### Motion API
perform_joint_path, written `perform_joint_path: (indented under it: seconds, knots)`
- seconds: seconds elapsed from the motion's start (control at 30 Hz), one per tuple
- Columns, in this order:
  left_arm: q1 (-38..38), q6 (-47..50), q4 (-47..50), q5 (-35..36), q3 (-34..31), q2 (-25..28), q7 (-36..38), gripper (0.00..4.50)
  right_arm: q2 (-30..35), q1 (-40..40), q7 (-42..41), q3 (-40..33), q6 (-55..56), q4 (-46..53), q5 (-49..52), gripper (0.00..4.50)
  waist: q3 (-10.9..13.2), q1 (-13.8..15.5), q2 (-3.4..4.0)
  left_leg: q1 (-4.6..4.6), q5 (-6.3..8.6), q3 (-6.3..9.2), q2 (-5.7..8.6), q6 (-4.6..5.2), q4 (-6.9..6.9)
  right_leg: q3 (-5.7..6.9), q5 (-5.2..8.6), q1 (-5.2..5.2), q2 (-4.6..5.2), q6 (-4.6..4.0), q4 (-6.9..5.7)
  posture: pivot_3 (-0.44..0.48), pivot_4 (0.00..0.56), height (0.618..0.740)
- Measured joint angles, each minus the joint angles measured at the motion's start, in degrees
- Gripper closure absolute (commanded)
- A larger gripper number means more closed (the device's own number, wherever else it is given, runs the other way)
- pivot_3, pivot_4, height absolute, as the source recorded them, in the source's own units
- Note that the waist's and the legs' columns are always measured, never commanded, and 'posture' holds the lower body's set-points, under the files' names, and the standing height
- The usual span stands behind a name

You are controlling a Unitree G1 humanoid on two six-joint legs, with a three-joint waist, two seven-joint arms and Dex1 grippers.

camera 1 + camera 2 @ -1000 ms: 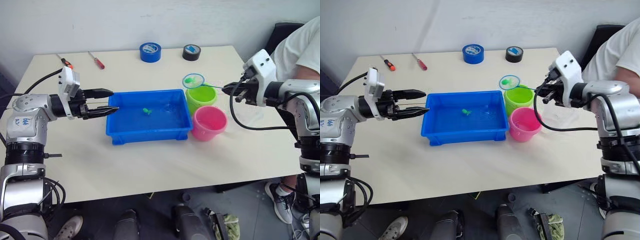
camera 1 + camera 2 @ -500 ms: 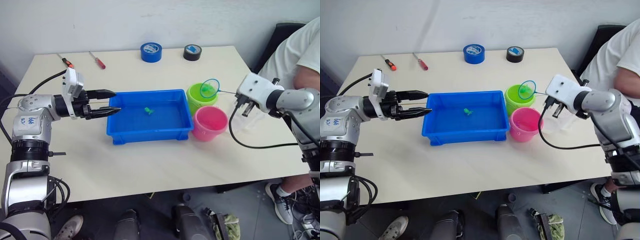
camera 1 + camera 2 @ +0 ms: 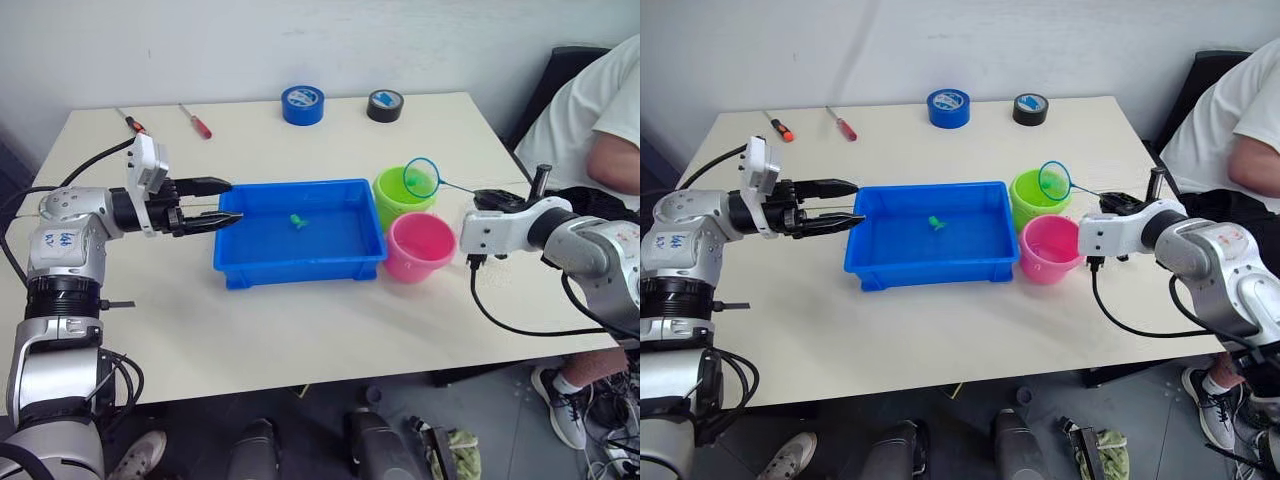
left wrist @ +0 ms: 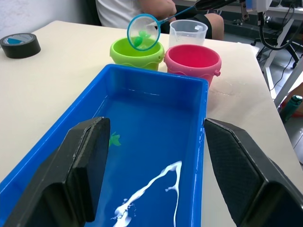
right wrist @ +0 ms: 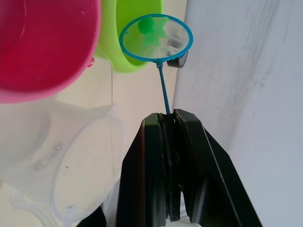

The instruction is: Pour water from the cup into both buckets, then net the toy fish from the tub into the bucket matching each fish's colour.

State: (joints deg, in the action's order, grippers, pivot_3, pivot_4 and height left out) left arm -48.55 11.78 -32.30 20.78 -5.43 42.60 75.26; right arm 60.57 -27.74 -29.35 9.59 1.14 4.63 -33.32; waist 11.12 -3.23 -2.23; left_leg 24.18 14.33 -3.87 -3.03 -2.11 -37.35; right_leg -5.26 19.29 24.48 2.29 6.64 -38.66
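Note:
The blue tub [image 3: 300,270] holds water and one green toy fish [image 3: 298,221]. My left gripper [image 3: 222,201] is open at the tub's left end, its fingertips well above the end wall. My right gripper [image 5: 165,116] is shut on the thin handle of the net [image 3: 422,177]. The blue hoop hangs tilted above the lime green bucket [image 3: 392,212], with a green fish [image 5: 147,26] in its mesh. In front of that bucket stands the pink bucket [image 3: 415,265]. The clear cup [image 4: 188,33] stands to the right of the buckets, under my right arm.
A blue tape roll [image 3: 301,104] and a black tape roll [image 3: 384,104] lie at the table's far edge. Two red-handled screwdrivers [image 3: 195,120] lie at the far left. A person in a white shirt [image 3: 590,100] sits at the right.
My right arm has swung down and back toward the table's right front. The net hoop has turned from lying flat to standing on edge over the green bucket. The left gripper has held still.

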Motion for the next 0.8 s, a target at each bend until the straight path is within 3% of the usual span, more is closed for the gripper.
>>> perform_joint_path:
  seconds: [0.8]
  knots:
    - [-0.7, -1.0, -1.6, -1.0, 0.3, -1.4, 0.5, 1.04, -1.9, -1.4, 9.8, 1.9, 6.4, -2.8, -20.0, 4.50, 0.0, -0.1, 0.00, -0.02, -0.15, 0.00, 0.02, -0.17, 0.00, 0.00, 0.00, 0.00, 0.00, 0.00, -0.08, 0.000, 0.150, 0.734]
